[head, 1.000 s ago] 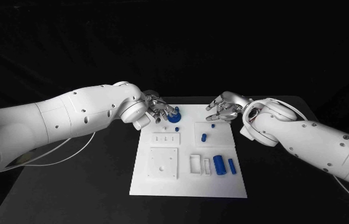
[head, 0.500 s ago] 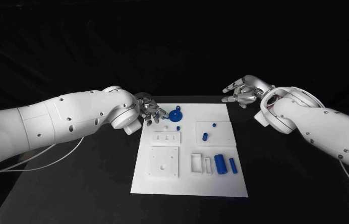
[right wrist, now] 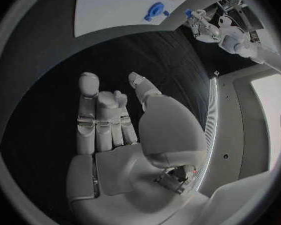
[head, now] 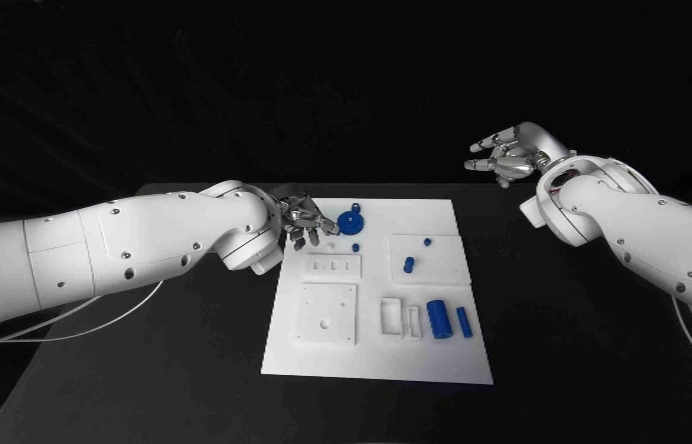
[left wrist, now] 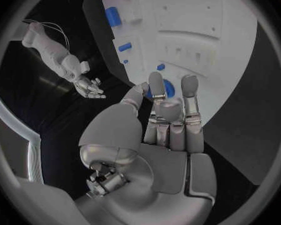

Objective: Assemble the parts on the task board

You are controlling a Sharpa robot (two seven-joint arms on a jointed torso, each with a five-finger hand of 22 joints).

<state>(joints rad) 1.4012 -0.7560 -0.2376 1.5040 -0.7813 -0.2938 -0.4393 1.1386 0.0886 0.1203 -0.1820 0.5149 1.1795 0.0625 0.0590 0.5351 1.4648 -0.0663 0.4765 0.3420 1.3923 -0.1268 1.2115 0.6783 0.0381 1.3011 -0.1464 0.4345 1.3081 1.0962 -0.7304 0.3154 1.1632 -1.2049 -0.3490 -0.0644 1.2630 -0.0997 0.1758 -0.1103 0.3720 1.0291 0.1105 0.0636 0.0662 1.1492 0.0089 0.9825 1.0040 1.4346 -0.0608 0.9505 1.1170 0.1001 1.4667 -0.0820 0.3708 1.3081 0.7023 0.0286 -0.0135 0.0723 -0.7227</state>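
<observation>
I pulled my right silver hand (head: 515, 152) away from the white task board (head: 378, 364), out past its far corner, fingers spread. My left silver hand (head: 303, 218) slid back a little from the round blue part (head: 351, 226).

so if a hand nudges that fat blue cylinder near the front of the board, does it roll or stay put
The fat blue cylinder lies on its side on the task board, so a sideways push would probably roll it. A slimmer blue part lies close beside it and might stop it. It looks like small, stiff plastic, likely light.
</observation>
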